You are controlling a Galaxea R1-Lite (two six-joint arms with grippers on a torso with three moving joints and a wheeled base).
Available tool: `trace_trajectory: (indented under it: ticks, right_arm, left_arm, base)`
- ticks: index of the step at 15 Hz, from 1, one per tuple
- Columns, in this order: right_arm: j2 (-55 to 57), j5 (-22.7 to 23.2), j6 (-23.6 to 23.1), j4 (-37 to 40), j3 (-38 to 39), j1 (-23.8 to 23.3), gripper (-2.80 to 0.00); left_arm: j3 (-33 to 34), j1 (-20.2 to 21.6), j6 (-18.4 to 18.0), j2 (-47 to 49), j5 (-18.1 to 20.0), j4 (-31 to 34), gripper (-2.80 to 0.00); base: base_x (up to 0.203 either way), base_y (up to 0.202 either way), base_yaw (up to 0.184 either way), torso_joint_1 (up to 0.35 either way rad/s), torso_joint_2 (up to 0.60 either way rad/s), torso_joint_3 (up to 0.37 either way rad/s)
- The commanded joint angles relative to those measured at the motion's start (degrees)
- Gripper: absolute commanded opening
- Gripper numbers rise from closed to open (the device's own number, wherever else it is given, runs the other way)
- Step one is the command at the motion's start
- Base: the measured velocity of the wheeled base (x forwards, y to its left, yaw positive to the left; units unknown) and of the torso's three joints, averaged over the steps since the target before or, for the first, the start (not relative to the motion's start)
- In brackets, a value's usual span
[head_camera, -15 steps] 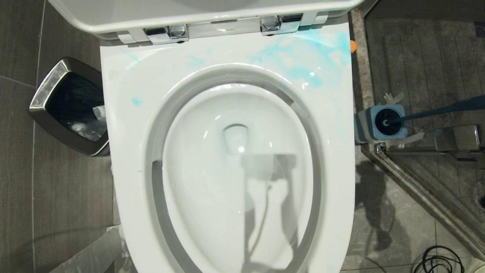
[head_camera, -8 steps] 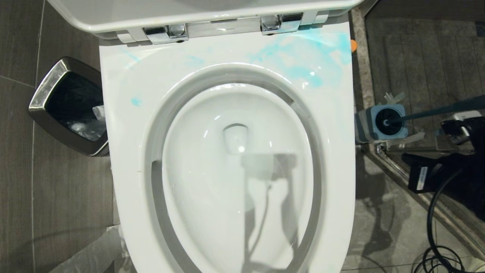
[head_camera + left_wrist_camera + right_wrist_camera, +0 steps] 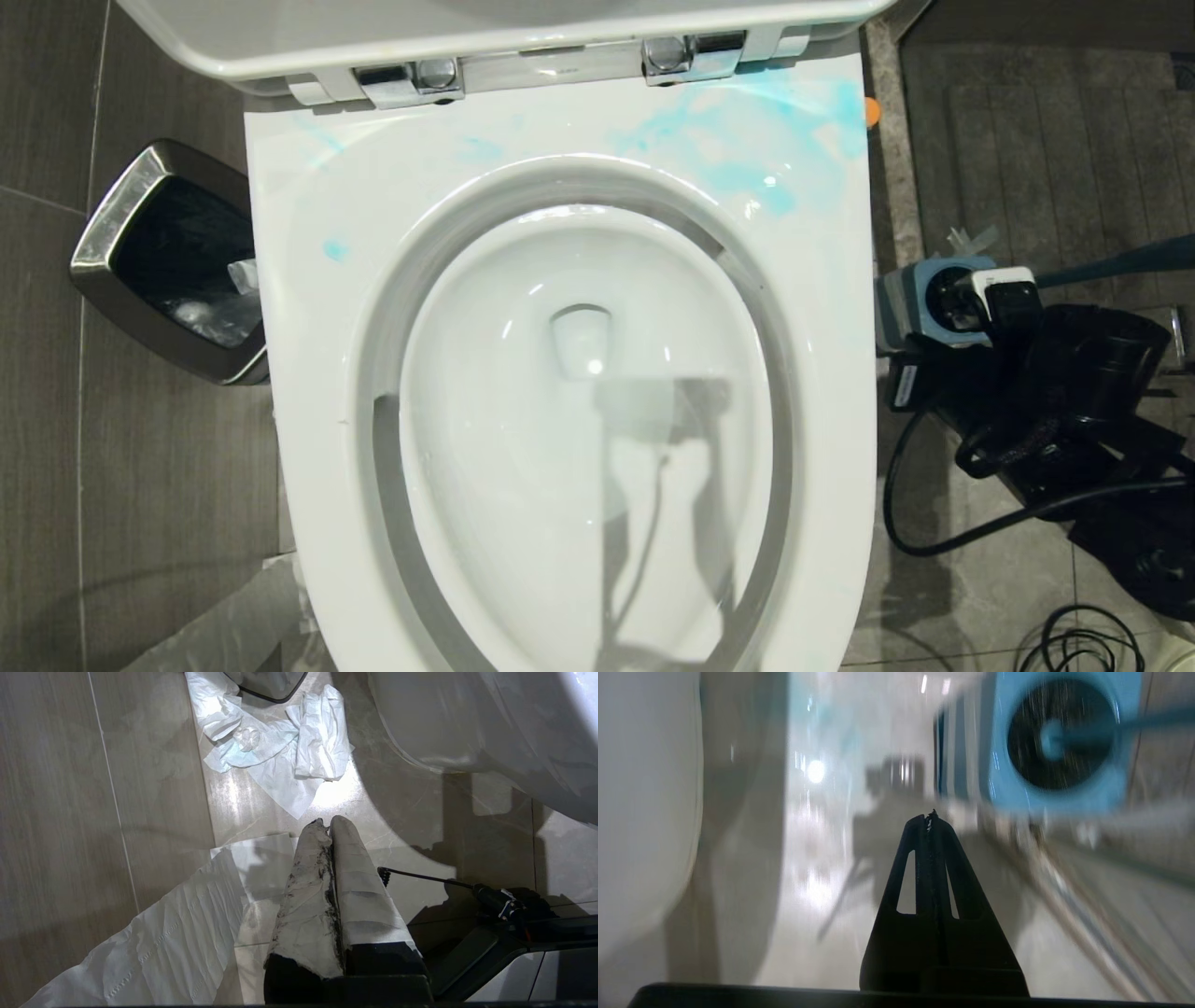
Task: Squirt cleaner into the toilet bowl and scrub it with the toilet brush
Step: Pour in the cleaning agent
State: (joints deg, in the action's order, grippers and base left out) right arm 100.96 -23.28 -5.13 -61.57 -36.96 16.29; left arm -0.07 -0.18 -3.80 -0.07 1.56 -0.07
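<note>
The toilet bowl (image 3: 523, 448) fills the middle of the head view, its lid up and its white seat (image 3: 308, 373) smeared with blue liquid. Only the cleaner's orange cap (image 3: 870, 112) peeks past the seat's far right corner. The toilet brush stands in its square blue base (image 3: 920, 299) on the floor right of the toilet, its dark handle (image 3: 1120, 263) slanting right. My right arm (image 3: 1046, 401) overlaps that base from the near right. The right gripper (image 3: 930, 817) is shut and empty, aimed at the floor beside the base (image 3: 1064, 793). The left gripper (image 3: 327, 822), with taped fingers, hangs shut and empty over the floor.
A steel-rimmed bin (image 3: 159, 261) stands left of the toilet. A shower threshold rail (image 3: 1074, 523) runs along the floor behind the brush base. A coiled cable (image 3: 1083, 644) lies near right. Crumpled tissue (image 3: 280, 756) and a paper sheet (image 3: 154, 942) lie under the left gripper.
My right arm has come into the head view from the right and swung left to the brush base, now covering part of it. The toilet, the bin and the brush have stayed put.
</note>
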Motion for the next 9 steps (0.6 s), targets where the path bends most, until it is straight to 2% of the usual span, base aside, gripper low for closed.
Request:
trace_trajectory:
  ticks: [1, 5, 7, 9]
  right_arm:
    - [9.29, -0.2, -2.38, -12.27, -3.18, 0.02, -2.8]
    - [14.04, 0.36, -4.0, -20.34, -6.9, -0.98, -2.8]
    - [15.52, 1.47, -7.76, -20.55, -11.21, -1.75, -2.8]
    - [18.14, 1.57, -8.7, -20.41, -17.18, -2.33, -2.8]
  left_arm:
    - [0.02, 0.01, -0.06, 0.07, 0.02, -0.01, -2.8]
    - [0.07, 0.01, 0.01, 0.07, 0.02, -0.01, -2.8]
    - [0.07, 0.01, -0.06, 0.07, 0.02, -0.01, -2.8]
    - [-0.01, 0.01, 0.0, 0.07, 0.05, -0.01, -2.8]
  base:
    - [0.0, 0.0, 0.0, 0.0, 0.0, 0.0]
    - [0.0, 0.0, 0.0, 0.0, 0.0, 0.0]
    - [0.0, 0.0, 0.0, 0.0, 0.0, 0.0]
    - [0.0, 0.0, 0.0, 0.0, 0.0, 0.0]
